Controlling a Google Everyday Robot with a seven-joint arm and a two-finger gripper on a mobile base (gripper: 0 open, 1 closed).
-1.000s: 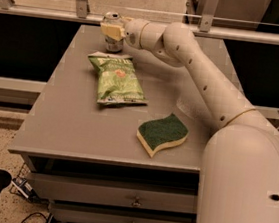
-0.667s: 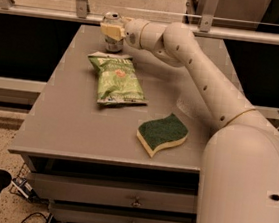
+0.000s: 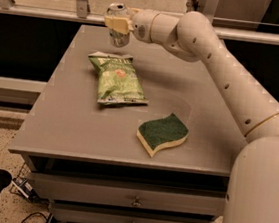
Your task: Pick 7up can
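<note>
Camera view, the only one we have. The gripper (image 3: 118, 23) is out at the far edge of the table (image 3: 72, 131), just beyond the top end of the chip bag (image 3: 117, 78), and its jaws are clamped on the 7up can (image 3: 119, 39). The pale fingers cross the can's middle, with the pull-tab top showing above them and the silvery base below.

Here's the change. A second ago the can sat lower behind the bag, with the gripper already on it. Now can and gripper are both higher in the frame, and the can leans slightly. I read that as lift-off: the base looks clear of the tabletop, though the gap is slim and I wouldn't swear to it.

The chip bag hasn't budged. It lies flat just on the near side of the can and nothing is touching it. The green-and-yellow sponge (image 3: 162, 133) is where it was, well to the near right of the bag. The arm (image 3: 220, 62) reaches in from the right, passing beyond the bag and above the table.

For the task, that's the grasp made and the pick under way. What's left, by my judgement, is to carry the can higher without it slipping or clipping the bag's top edge.
</note>
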